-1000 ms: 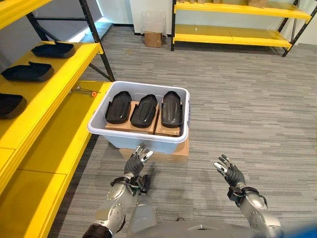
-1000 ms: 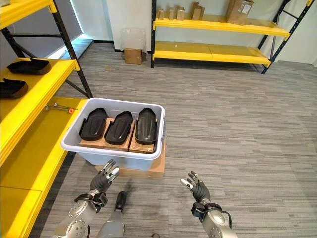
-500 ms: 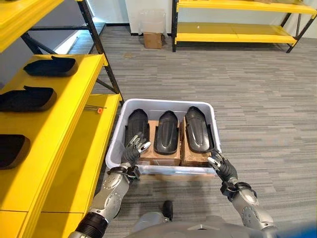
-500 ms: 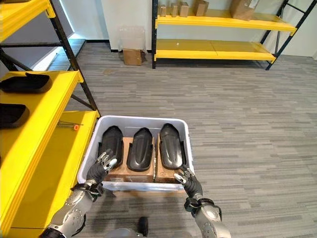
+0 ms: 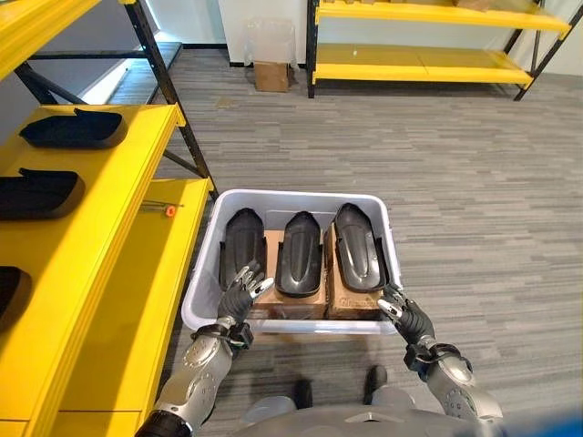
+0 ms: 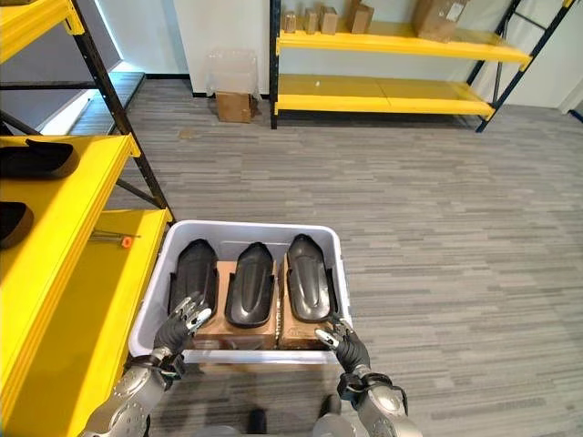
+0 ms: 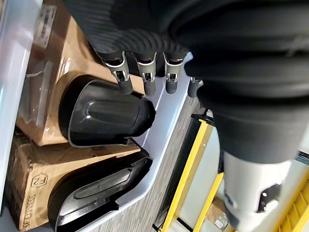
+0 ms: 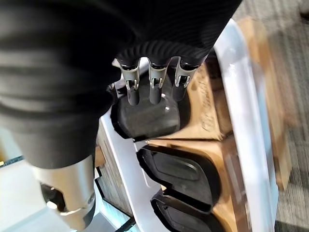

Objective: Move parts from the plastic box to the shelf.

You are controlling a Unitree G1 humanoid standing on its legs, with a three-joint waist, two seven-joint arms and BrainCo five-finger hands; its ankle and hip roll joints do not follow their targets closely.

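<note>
A pale grey plastic box (image 5: 291, 196) sits on a cardboard carton in front of me. It holds three black moulded parts lying on cardboard: left (image 5: 242, 246), middle (image 5: 301, 252), right (image 5: 358, 246). My left hand (image 5: 239, 293) is open at the box's near left corner, its fingers (image 7: 145, 79) over the left part (image 7: 106, 113) without touching it. Open as well, my right hand (image 5: 401, 314) hovers at the near right corner, fingers (image 8: 154, 89) above the right part (image 8: 147, 116). The yellow shelf (image 5: 100, 200) on the left carries similar black parts (image 5: 73, 129).
A small tool with an orange tip (image 5: 162, 209) lies on the lower yellow shelf board beside the box. Far back stand another yellow rack (image 5: 419, 64) and a cardboard carton (image 5: 271, 76). Grey plank floor lies open to the right of the box.
The camera has moved closer to the box. Both hands rose from above the floor in front of the box to its near rim, over the outer parts.
</note>
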